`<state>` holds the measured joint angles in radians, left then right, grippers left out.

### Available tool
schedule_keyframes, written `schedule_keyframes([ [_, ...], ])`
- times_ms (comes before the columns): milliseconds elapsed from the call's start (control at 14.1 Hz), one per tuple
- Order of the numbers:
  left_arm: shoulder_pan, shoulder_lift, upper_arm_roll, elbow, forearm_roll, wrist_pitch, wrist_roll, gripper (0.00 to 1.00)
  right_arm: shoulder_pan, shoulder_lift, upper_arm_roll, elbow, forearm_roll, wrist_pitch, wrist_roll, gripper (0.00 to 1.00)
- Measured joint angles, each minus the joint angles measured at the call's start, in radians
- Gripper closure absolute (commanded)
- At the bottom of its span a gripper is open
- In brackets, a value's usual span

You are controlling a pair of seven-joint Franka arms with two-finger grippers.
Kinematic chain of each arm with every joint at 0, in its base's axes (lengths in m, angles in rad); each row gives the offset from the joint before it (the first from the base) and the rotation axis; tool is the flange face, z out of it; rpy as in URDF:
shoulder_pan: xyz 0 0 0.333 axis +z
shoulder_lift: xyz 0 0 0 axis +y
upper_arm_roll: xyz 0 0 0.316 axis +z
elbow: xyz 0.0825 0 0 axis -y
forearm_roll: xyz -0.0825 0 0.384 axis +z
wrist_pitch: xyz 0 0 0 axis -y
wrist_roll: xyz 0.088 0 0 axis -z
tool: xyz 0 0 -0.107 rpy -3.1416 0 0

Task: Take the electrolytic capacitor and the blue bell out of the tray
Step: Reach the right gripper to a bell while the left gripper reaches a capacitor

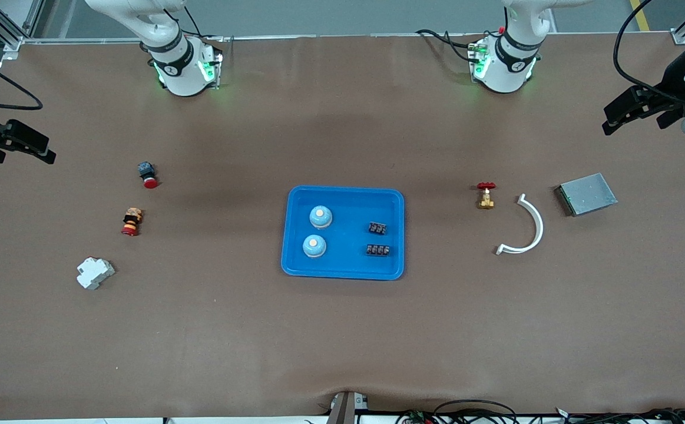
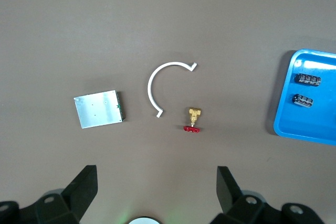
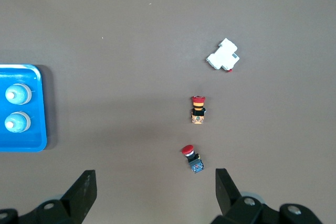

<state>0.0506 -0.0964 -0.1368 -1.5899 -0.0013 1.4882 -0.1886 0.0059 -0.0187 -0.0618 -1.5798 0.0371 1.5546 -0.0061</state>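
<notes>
White plastic block lies nearest the front camera, on the counter toward the right arm's end. It is well apart from the right hand and is not part of the task.

Next comes the tray: bright blue, shallow, with rounded corners and a raised rim. It sits mid-counter, between the two hands and well apart from both.

Tray contents are two of each kind:
- near blue bell and far blue bell, both pale blue domes with a light button on top, upright, on the side toward the right hand;
- near capacitor and far capacitor, both small, dark and lying flat, on the side toward the left hand.

None of the four touches another, and none touches the rim.

Farther from the camera lie two red-capped toy figures, on the counter below the right hand. Toward the left hand lie a white curved strip, a brass valve and a grey metal box.

Hands: both are released, with fingers spread wide and nothing between them. The right hand hangs over the counter edge at its own end, and the left hand hangs over its end near the grey box. Both arms wait.

Step, as I judge it: nothing is lifted yet, so the task is at its start.

Next move, as I judge it: each hand travels in over the tray. The left hand is better placed for a capacitor and the right hand for a bell. The bell needs jaws wide across the dome. The capacitor needs a low, narrow pinch clear of its twin.
</notes>
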Motion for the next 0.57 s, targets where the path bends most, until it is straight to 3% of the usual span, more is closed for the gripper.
schedule_keyframes([
  [568,0.000,0.032,0.001,0.000,0.000,0.002,0.000,0.00,0.000,0.000,-0.001,-0.006,0.000,0.000,0.006,0.00],
])
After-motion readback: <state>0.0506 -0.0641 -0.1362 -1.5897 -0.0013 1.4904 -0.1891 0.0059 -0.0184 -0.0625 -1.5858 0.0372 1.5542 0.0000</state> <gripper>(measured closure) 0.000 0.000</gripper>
